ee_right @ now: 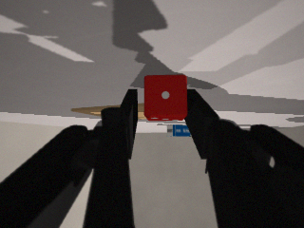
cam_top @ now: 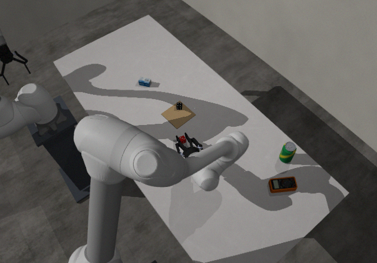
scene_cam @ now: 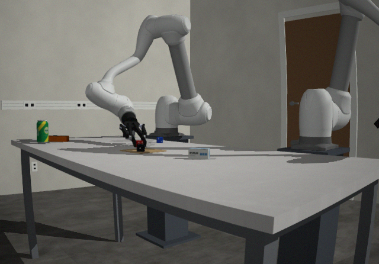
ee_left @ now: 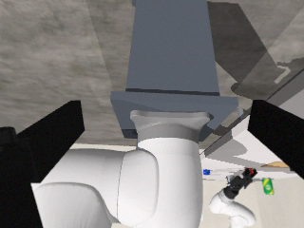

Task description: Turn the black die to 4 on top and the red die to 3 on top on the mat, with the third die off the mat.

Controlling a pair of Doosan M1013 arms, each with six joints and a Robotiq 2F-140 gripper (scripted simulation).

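Note:
The black die (cam_top: pixel 179 105) (scene_cam: pixel 140 147) stands on the tan mat (cam_top: pixel 176 123) (ee_right: pixel 92 111), near its far corner; its top pips are too small to read surely. The red die (cam_top: pixel 182 139) (ee_right: pixel 165 104) is off the mat, between the fingertips of my right gripper (cam_top: pixel 181 135) (ee_right: pixel 161 104). These fingers stand slightly apart from it, with a gap at the left in the right wrist view; one pip faces that camera. The blue die (scene_cam: pixel 159 139) (ee_left: pixel 206 172) is off the mat, hidden in the top view. My left gripper (cam_top: pixel 19 78) (ee_left: pixel 165 115) is wide open and empty, away from the table.
A blue and white staples box (cam_top: pixel 144 82) (scene_cam: pixel 199 153) (ee_right: pixel 180 130) lies beyond the mat. A green can (cam_top: pixel 287 152) (scene_cam: pixel 42 131) (ee_left: pixel 268 186) and an orange multimeter (cam_top: pixel 283 184) (scene_cam: pixel 59 138) are toward the table's other end. The right arm reaches low over the table.

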